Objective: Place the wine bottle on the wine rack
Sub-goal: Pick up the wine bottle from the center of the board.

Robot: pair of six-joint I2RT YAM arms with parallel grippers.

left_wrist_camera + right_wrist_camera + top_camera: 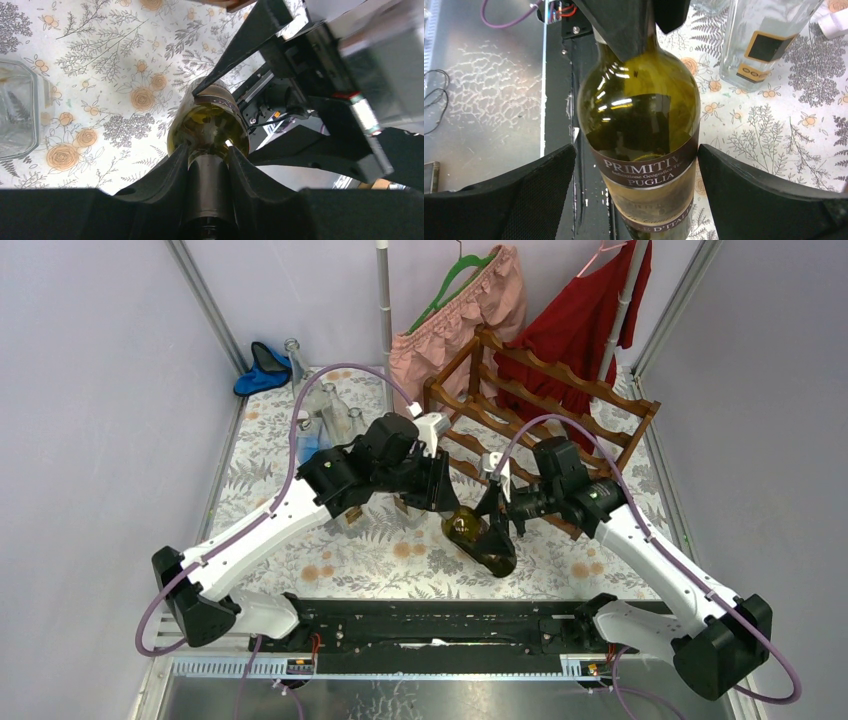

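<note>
The wine bottle point(482, 540) is olive-green glass with a brown label. It is tilted over the flowered tablecloth, just in front of the wine rack point(545, 410). My left gripper point(209, 150) is shut on the wine bottle's point(210, 120) dark neck. My right gripper point(636, 165) is open, with one finger on each side of the wine bottle's point(644, 110) labelled body and a gap showing on only one side. In the top view, the left gripper point(448, 508) and right gripper point(500, 515) meet at the bottle from opposite sides.
Several clear glass bottles point(325, 410) stand at the back left, and one point(764, 40) is close to the wine bottle. A blue object point(262, 368) lies in the far left corner. Pink point(465, 310) and red point(580, 320) garments hang behind the rack. A black rail point(440, 620) runs along the near edge.
</note>
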